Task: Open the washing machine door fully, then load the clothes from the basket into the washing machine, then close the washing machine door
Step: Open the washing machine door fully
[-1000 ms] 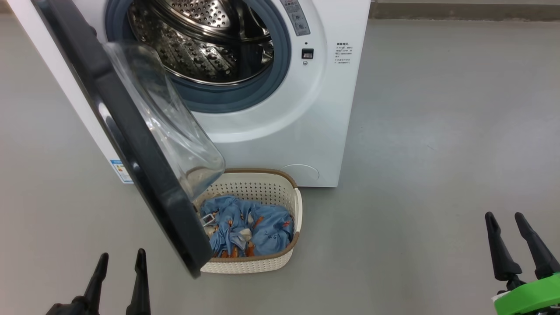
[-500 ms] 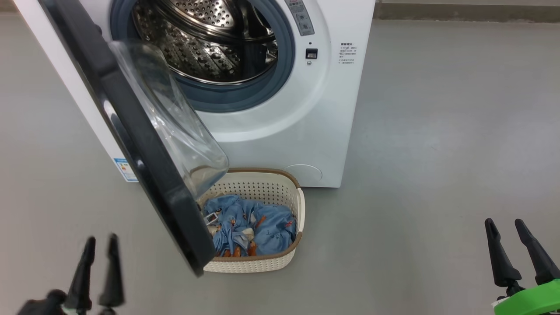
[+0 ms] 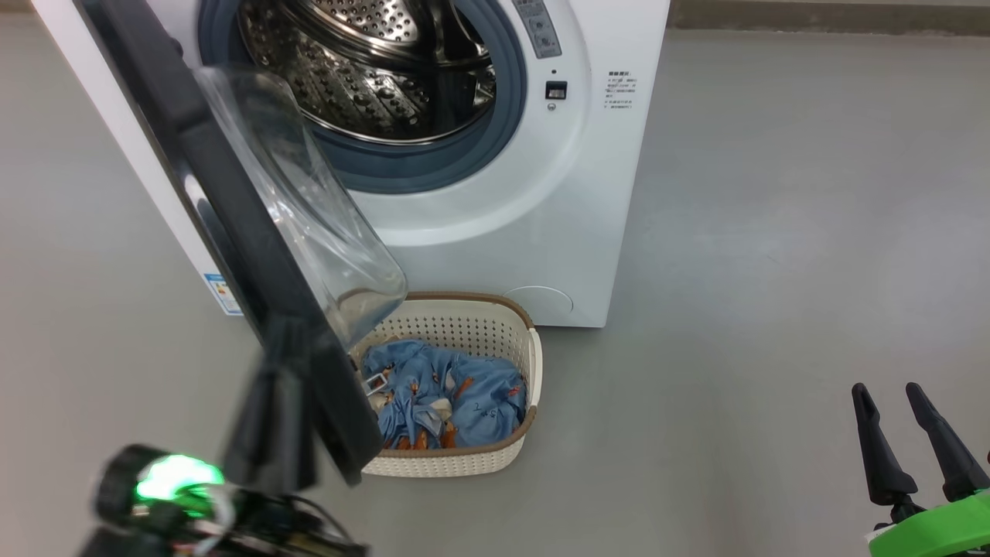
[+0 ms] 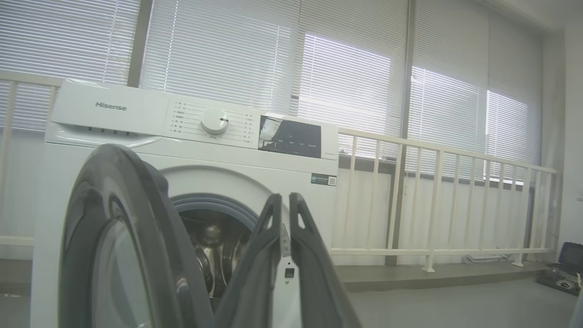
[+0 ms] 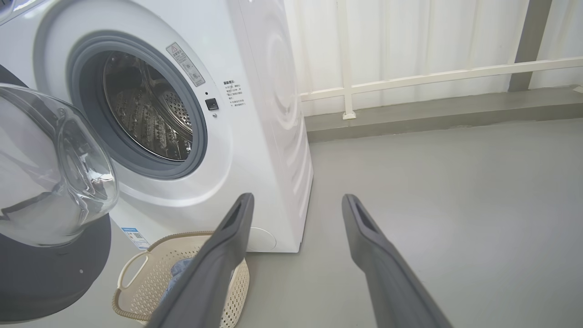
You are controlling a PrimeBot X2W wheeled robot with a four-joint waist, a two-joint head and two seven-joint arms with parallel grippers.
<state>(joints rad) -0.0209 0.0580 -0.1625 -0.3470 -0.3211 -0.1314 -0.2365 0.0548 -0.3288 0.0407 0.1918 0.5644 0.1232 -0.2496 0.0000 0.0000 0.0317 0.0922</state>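
Left hand (image 3: pixel 271 414), two long dark fingers on a black wrist, rises from the lower left of the head view. It's smeared with blur, and a round green light (image 3: pixel 174 476) glows at its wrist. In its own wrist view the fingers (image 4: pixel 266 255) are pinched together with barely a sliver between the tips, gripping nothing. Right hand (image 3: pixel 889 402) sits low on the right above a bright green wrist cover (image 3: pixel 928 534), dark fingers pointing up, spread wide and empty.
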